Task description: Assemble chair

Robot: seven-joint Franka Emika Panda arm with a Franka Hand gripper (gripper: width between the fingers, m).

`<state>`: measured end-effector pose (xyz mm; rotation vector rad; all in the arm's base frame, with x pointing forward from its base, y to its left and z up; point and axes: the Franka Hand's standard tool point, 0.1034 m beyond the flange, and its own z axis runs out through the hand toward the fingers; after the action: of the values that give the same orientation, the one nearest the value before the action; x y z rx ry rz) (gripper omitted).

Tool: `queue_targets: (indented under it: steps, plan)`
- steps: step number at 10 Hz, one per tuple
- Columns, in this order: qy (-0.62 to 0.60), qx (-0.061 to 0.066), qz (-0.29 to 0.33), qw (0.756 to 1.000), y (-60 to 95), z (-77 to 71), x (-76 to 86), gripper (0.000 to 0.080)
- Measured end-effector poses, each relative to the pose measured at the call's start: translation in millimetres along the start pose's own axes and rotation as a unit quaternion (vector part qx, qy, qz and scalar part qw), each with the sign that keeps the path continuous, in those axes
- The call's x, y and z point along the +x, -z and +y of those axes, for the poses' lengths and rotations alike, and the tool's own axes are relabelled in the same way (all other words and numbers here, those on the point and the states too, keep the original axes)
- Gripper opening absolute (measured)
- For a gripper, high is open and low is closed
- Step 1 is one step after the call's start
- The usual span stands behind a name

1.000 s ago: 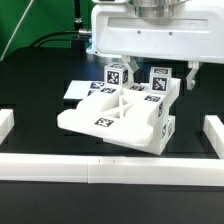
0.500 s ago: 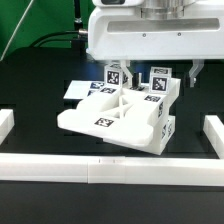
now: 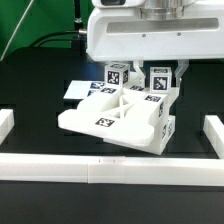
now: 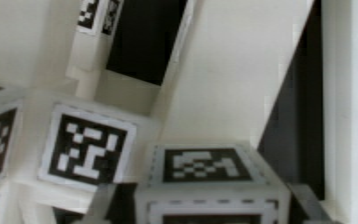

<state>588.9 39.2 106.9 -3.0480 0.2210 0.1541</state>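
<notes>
1. Exterior view, setting: black tabletop (image 3: pixel 30 95) bounded by a long white border rail (image 3: pixel 110 168) along the near edge, with short white blocks at both ends; green backdrop, black cables at rear.
2. Exterior view, the chair (image 3: pixel 122 112): partly assembled cluster of chunky white tagged pieces at the tabletop's middle. A cut-out frame with crossed bars lies tilted in front; tagged blocks stand upright behind it.
3. Exterior view, marker board (image 3: pixel 76 91): flat white sheet lying just behind the chair, toward the exterior view's left.
4. Exterior view, claw (image 3: pixel 153 68): hangs under the broad white arm housing, directly over the rear upright blocks. One finger shows on each side of the block toward the exterior view's right. Jaws appear narrowed about a block; firm hold cannot be told.
5. Wrist view, setting: black tabletop in slivers between white surfaces.
6. Wrist view, chair (image 4: pixel 211 90): tagged block faces fill the frame, very close, blurred. Fingertips not discernible.
7. Handling note, a judgement: the step looks like gripping an upright block. Best done with the jaws centred on opposite faces, squared to the piece, closure completed before any lift, neighbouring pieces left undisturbed.
</notes>
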Motion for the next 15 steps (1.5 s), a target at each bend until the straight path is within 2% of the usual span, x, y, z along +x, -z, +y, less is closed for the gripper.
queue_targets:
  steps: [2, 3, 7, 10, 15]
  plan:
    - [-0.019, 0.001, 0.0, 1.0, -0.1, 0.1, 0.0, 0.0265]
    - [-0.079, 0.008, 0.003, 0.997, -0.3, 1.7, 0.9, 0.0265]
    - [-0.222, 0.013, 0.014, 0.975, 0.0, -0.4, 4.6, 0.0265]
    - [-0.304, 0.014, 0.013, 0.952, -0.2, -1.2, 4.8, 0.0266]
    - [-0.447, 0.017, 0.01, 0.895, -0.5, -2.4, 4.5, 0.0266]
